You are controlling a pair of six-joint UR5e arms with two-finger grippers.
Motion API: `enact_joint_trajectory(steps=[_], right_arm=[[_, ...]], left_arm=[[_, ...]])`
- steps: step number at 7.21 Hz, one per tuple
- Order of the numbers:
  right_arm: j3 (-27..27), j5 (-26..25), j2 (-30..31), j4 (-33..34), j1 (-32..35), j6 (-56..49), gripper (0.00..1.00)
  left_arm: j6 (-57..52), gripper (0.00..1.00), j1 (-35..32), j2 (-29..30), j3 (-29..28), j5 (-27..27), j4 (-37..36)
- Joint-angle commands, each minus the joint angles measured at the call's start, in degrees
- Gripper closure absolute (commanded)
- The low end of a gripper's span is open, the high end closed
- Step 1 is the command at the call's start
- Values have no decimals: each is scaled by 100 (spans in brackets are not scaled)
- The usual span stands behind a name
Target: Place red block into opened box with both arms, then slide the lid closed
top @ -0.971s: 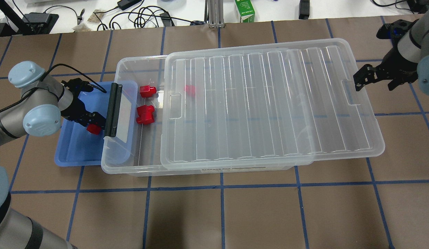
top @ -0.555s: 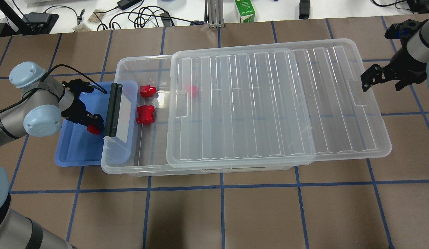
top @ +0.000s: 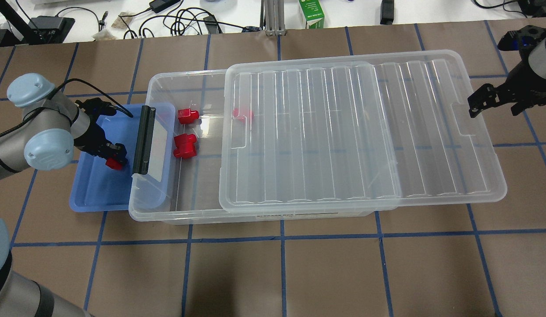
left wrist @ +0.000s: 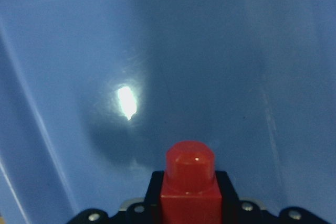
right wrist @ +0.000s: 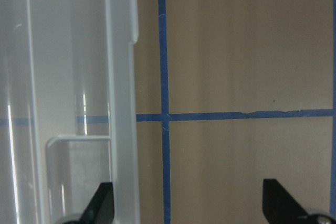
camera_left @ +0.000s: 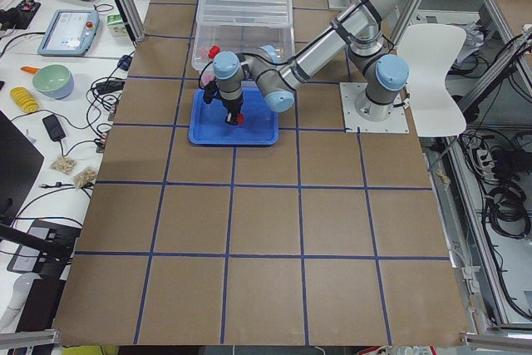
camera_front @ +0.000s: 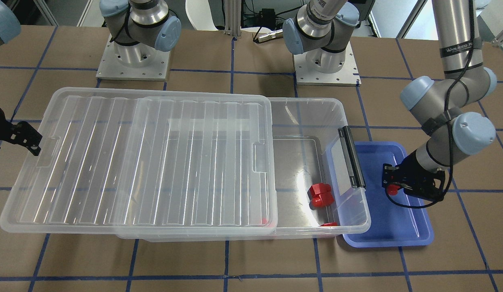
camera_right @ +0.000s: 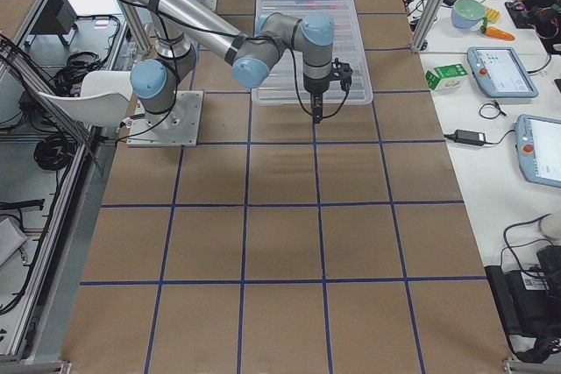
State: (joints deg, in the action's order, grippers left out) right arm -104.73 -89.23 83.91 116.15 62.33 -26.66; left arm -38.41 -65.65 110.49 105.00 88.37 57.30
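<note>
My left gripper [top: 115, 155] is shut on the red block [top: 113, 164] and holds it just above the floor of the blue tray [top: 92, 196]. The wrist view shows the red block [left wrist: 189, 187] stub forward between the jaws. The clear box [top: 152, 211] lies open at its left end, by the black clip handle [top: 143, 140]. The ridged lid [top: 343, 132] covers the rest and overhangs the box's right end. My right gripper [top: 496, 105] is open at the lid's right short end, one fingertip [right wrist: 102, 203] over the lid rim [right wrist: 122, 77] by the notch.
Inside the box lie a small red block [top: 187, 116], a chunkier red cluster [top: 185, 146] and another red piece [top: 243, 114] under the lid. A green carton [top: 311, 13] and cables [top: 185, 22] sit beyond the table's far edge. The arm bases [camera_front: 133, 61] stand on the near side of the box.
The lid has slid to the right along with my right gripper, uncovering more of the box's left end. My left gripper with the red block has shifted slightly left.
</note>
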Motion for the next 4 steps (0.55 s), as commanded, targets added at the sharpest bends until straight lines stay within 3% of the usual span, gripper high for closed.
enact_joint_trajectory(steps=[1,2,4], right_arm=[[6,37,12,-5,-107,-76,0],[-3,37,20,-5,-107,-58,0],[32,54,38,13,-98,-41,0]], left_arm=[[17,100,-44,-307,-1309,83,1644],[148,100,-79,-465,-1812,57,2340],[1129,100,-717,-756,-1948,13,2487]])
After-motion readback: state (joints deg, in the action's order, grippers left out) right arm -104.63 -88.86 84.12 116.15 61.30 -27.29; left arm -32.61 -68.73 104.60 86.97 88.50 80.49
